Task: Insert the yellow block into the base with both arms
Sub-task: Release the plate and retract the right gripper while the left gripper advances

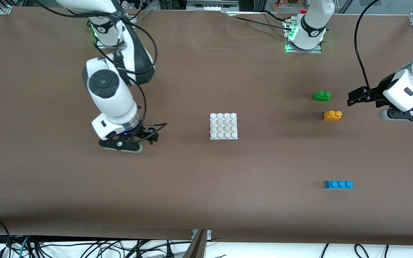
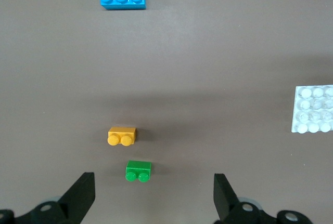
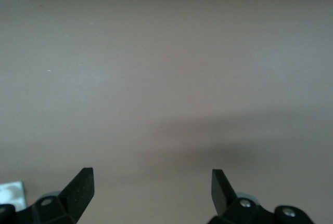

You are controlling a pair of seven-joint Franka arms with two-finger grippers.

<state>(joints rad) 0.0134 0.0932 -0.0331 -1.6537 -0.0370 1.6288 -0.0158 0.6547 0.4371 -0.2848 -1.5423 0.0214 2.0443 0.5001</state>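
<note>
- green brick [image 1: 322, 96]: two studs, on table [image 1: 206, 186], toward left arm's end
- blue brick [image 1: 338, 184]: three studs, about 5 o'clock from green brick, well apart, nearer front camera
- table: brown cover

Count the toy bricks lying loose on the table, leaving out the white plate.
3. The green brick lies toward the left arm's end; the yellow block sits just nearer the front camera; the blue brick lies nearest the camera. None appears hidden.
</note>
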